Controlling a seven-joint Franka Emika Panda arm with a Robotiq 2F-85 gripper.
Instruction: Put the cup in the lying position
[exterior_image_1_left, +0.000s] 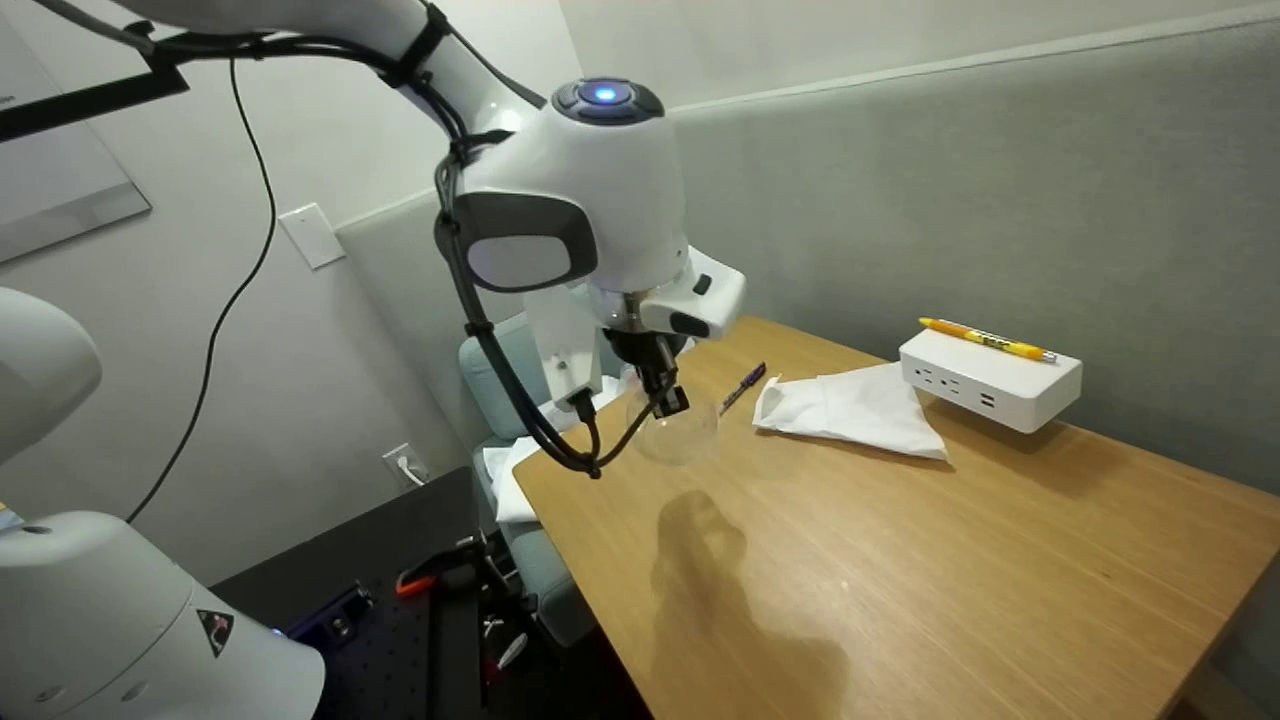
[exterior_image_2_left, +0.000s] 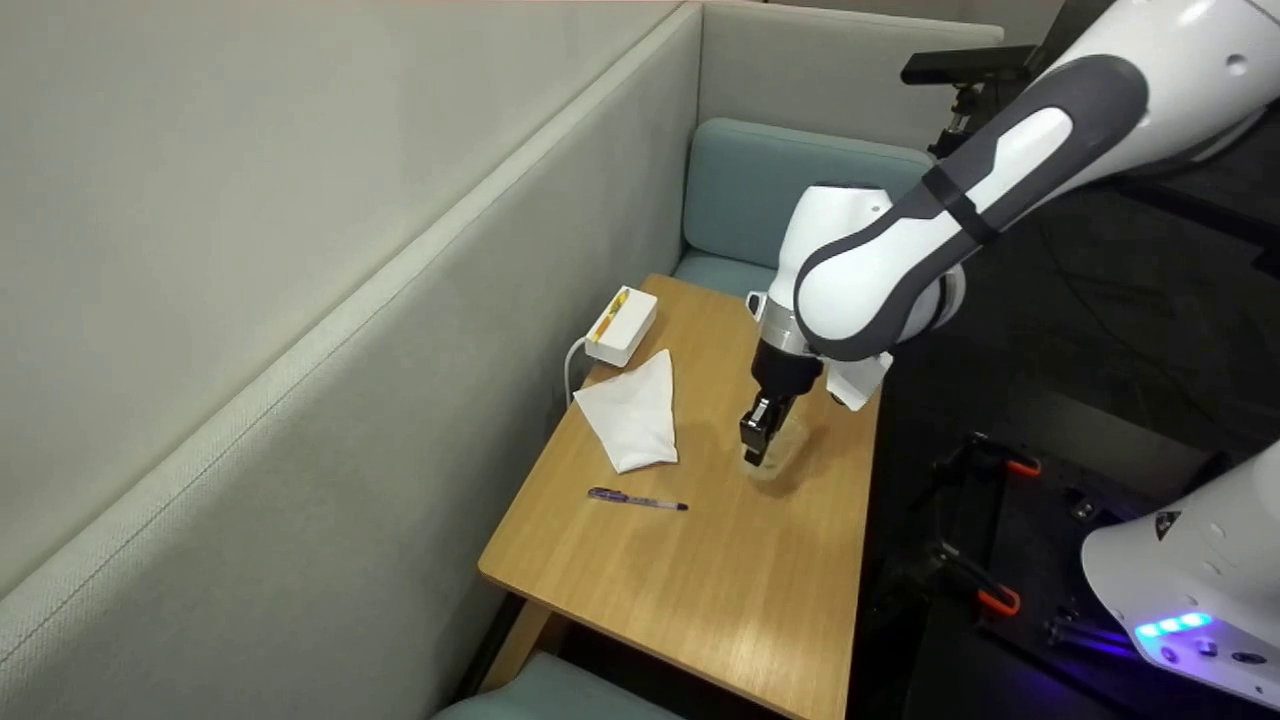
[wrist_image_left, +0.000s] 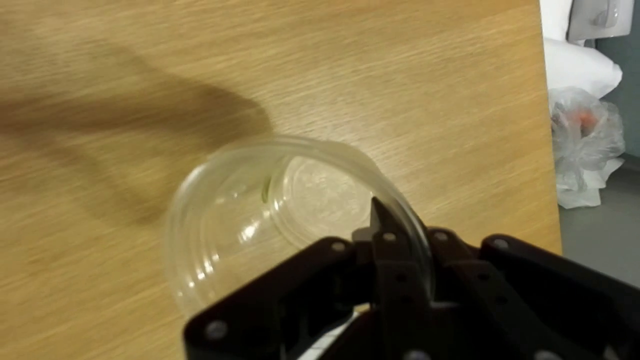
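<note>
The clear cup (wrist_image_left: 235, 235) is in the wrist view with its round mouth towards the camera and its base farther off. My gripper (wrist_image_left: 406, 225) is shut on the cup's wall at the rim, one finger inside and one outside. The cup also shows faintly below the gripper (exterior_image_1_left: 672, 402) in an exterior view (exterior_image_1_left: 682, 440). In an exterior view the cup (exterior_image_2_left: 786, 446) looks tilted beside the fingertips (exterior_image_2_left: 757, 452). Its shadow lies apart from it on the table, so it seems held above the surface; the exact gap is hard to tell.
On the wooden table (exterior_image_1_left: 960, 590) lie a white napkin (exterior_image_1_left: 850, 410) and a thin dark pen (exterior_image_2_left: 637, 499). A white box (exterior_image_1_left: 990, 375) with a yellow pen (exterior_image_1_left: 985, 338) on top stands by the grey padded wall. Plastic and paper (wrist_image_left: 582, 140) lie beyond the table edge.
</note>
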